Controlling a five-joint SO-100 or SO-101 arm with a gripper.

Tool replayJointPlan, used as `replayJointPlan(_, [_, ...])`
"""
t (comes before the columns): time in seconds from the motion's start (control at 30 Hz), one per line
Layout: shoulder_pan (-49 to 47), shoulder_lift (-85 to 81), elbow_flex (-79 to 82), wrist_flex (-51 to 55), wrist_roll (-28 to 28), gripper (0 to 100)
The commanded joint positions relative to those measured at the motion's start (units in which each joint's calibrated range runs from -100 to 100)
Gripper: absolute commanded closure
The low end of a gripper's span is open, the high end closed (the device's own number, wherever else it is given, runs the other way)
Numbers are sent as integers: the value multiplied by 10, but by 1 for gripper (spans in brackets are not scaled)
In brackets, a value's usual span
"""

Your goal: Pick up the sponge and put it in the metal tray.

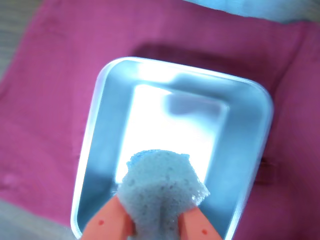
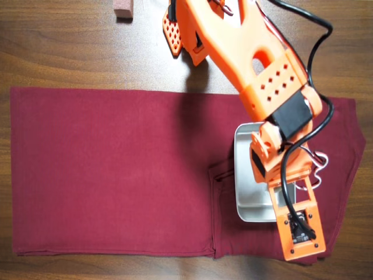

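Observation:
In the wrist view my gripper (image 1: 155, 212) is shut on the sponge (image 1: 161, 175), a pale grey, porous block squeezed between the two orange fingers (image 1: 107, 222). It hangs over the near part of the metal tray (image 1: 97, 115), a shiny silver pan with rounded corners, empty inside. In the overhead view the tray (image 2: 247, 175) lies on the right side of the cloth, and the orange arm (image 2: 256, 64) covers much of it. The sponge and the fingertips are hidden under the arm there.
A dark red cloth (image 2: 116, 169) covers the wooden table (image 2: 58, 46) under the tray; it also shows in the wrist view (image 1: 50, 100). A pinkish-brown block (image 2: 123, 9) lies at the table's top edge, left of the arm's base. Black cables (image 2: 317, 41) loop beside the arm.

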Motion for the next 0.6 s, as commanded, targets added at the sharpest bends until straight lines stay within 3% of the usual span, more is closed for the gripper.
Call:
replayJointPlan(0.0, [20,2,-1,-4,-1,94])
replayJointPlan(0.4, [33,9,0,-4,-11,59])
replayJointPlan(0.57, [26,13,0,-10,-20,55])
